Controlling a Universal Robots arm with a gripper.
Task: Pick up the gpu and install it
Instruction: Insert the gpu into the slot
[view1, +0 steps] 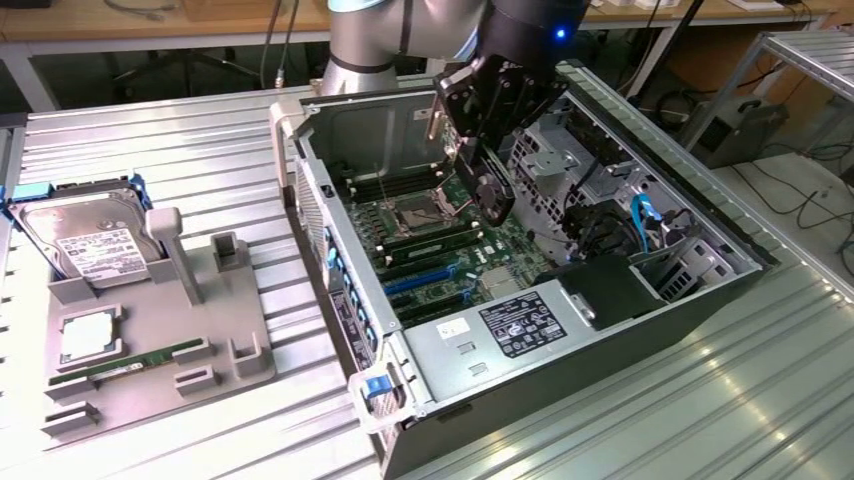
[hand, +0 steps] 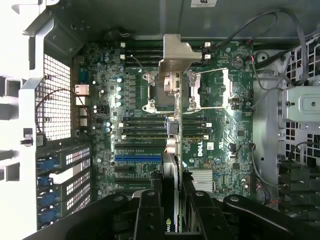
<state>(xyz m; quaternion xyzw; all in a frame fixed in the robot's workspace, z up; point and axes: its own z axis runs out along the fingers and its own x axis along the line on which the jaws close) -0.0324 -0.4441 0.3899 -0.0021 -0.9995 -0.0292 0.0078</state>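
The gripper (view1: 475, 150) hangs inside the open computer case (view1: 601, 340), its jaws clenched on the gpu (view1: 491, 192). The card is held on edge over the green motherboard (view1: 461, 262), near the CPU socket (view1: 406, 212). In the wrist view the gpu (hand: 171, 160) shows edge-on between the black fingers (hand: 150, 205), with its silvery bracket (hand: 175, 55) at the far end. Whether it touches the board I cannot tell. On the ribbed metal surface (view1: 694, 420) at the exterior view's left, a grey fixture (view1: 220, 345) carries a hard drive (view1: 83, 245) and a green memory stick (view1: 134, 362).
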